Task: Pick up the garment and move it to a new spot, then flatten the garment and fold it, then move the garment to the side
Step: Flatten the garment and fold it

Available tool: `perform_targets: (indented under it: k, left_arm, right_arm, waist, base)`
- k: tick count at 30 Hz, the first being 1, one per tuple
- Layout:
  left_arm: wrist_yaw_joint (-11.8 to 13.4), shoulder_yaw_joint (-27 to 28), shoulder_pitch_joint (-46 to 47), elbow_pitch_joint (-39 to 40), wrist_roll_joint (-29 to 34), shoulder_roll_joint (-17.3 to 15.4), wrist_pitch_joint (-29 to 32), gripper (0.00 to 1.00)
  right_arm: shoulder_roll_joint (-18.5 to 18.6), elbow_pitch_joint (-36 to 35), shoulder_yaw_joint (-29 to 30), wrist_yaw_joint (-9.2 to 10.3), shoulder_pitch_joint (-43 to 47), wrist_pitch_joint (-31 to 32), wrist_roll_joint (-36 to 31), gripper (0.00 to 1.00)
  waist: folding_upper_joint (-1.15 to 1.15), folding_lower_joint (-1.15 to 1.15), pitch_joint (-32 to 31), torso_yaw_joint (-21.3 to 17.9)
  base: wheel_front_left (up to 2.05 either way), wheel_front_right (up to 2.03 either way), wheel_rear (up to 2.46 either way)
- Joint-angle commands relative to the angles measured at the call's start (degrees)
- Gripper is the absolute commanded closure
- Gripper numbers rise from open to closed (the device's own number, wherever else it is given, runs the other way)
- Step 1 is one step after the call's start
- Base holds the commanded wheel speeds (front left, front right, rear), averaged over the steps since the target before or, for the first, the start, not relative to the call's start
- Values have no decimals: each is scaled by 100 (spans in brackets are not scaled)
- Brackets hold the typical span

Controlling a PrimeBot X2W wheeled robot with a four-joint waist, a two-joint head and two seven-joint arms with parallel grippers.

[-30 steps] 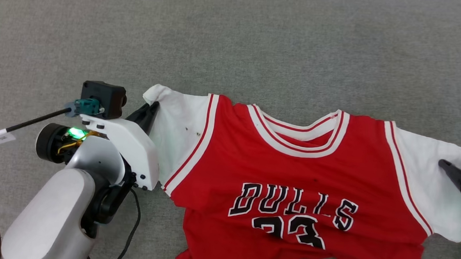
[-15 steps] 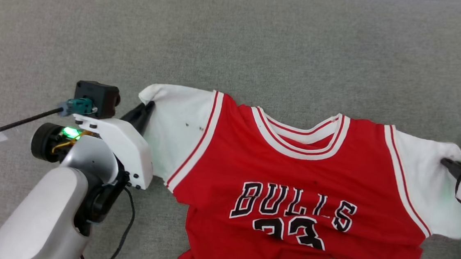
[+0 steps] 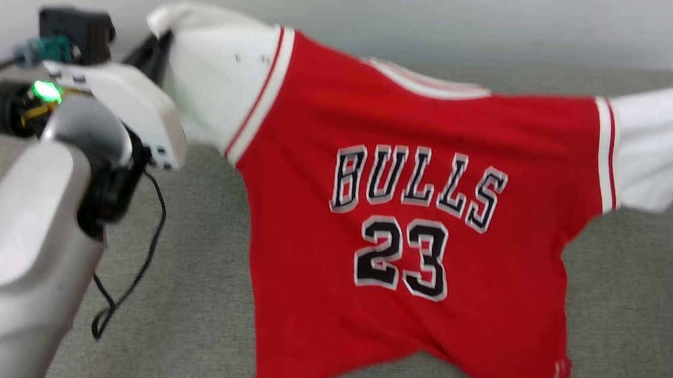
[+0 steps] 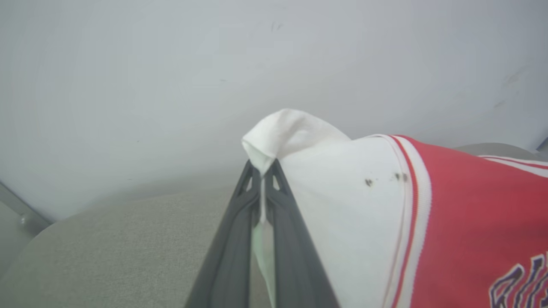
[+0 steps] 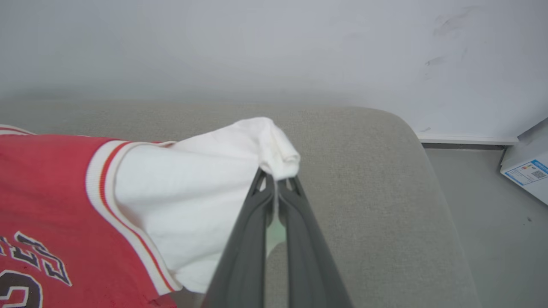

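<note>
Grey fabric surface runs under your whole workspace. Nearest you, at the lower left of the head view, is the pale left forearm, with a black cable looping off it. Next up is the garment: a red jersey, front facing you, "BULLS" over "23". It hangs spread between both arms, shoulders lifted off the surface. The hem droops near the fabric; you can't tell if it touches. Left gripper is clenched on the tip of one white sleeve, with cloth pinched between the fingers in its wrist view and small dark spots on that sleeve. Right gripper is clamped the same way on the other white sleeve's tip. Farthest back is a plain pale wall. Right wrist view also gives you floor and a box with a blue label past the surface's end.
</note>
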State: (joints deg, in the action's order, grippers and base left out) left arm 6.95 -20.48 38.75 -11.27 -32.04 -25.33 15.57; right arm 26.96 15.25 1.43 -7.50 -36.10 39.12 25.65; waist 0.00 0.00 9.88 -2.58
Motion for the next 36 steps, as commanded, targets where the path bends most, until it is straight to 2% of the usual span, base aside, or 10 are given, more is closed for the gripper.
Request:
perform_targets:
  k: [1, 7, 14, 19, 26, 36]
  left_arm:
    - [-17, 58, 334, -247, 51, 35, -145, 100]
    - [-122, 213, 1446, -1387, 85, 247, -656, 100]
    - [-206, 504, 3030, -2199, 99, 319, -1298, 100]
    - [-318, 700, 4008, -2409, 90, 173, -1612, 100]
    - [-354, 749, 5106, -2339, 222, 44, -1901, 100]
    - [-346, 750, 5389, -2298, 283, -48, -2164, 100]
  right_arm:
    - [28, 66, -48, 2, -308, -99, -99, 100]
    - [-36, 452, -191, 2, -1309, -432, -156, 100]
    - [-111, 753, -329, 3, -2760, -1108, -280, 100]
    - [-211, 980, -435, 3, -3676, -1595, -510, 100]
    - [-231, 1154, -473, 3, -4746, -2215, -295, 100]
    - [-156, 1629, -1085, 3, -5327, -2853, 249, 100]
  waist:
    - [0, 0, -76, -67]
    - [0, 0, 69, -127]
    - [0, 0, 808, -283]
    - [0, 0, 1273, -470]
    - [0, 0, 2128, -586]
    - [0, 0, 3124, -670]
  base:
    - [0, 0, 0]
    - [0, 0, 0]
    - [0, 0, 0]
    - [0, 0, 0]
    - [0, 0, 0]
    - [0, 0, 0]
